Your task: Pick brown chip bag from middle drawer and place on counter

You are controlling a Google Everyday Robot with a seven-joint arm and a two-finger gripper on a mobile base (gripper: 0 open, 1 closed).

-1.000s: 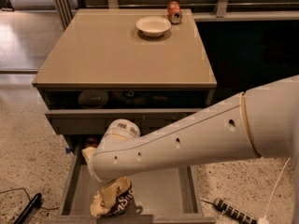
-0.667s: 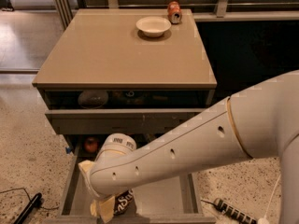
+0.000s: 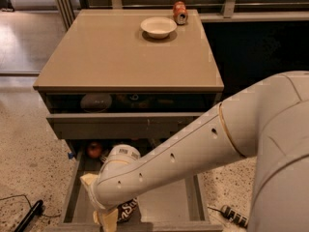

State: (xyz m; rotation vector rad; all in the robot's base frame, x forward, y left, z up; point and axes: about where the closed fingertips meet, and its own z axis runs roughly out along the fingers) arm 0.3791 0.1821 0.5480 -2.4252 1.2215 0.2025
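Note:
The brown chip bag point(image 3: 126, 210) lies at the front left of the open middle drawer point(image 3: 166, 202); its dark-brown body and cream-yellow top show beside my wrist. My gripper point(image 3: 107, 208) reaches down into the drawer right at the bag, and its end is hidden behind my white wrist and arm. The tan counter point(image 3: 111, 57) is above, on top of the cabinet.
A white bowl point(image 3: 158, 26) and a small orange can point(image 3: 180, 12) stand at the counter's back. The upper drawer point(image 3: 125, 125) is slightly open above the middle one. A red round object point(image 3: 94, 150) sits at the drawer's back left. Cables point(image 3: 29, 215) lie on the floor.
My arm has dropped lower and a little toward the front of the drawer, so my wrist now covers more of the chip bag. The bag stays in the drawer.

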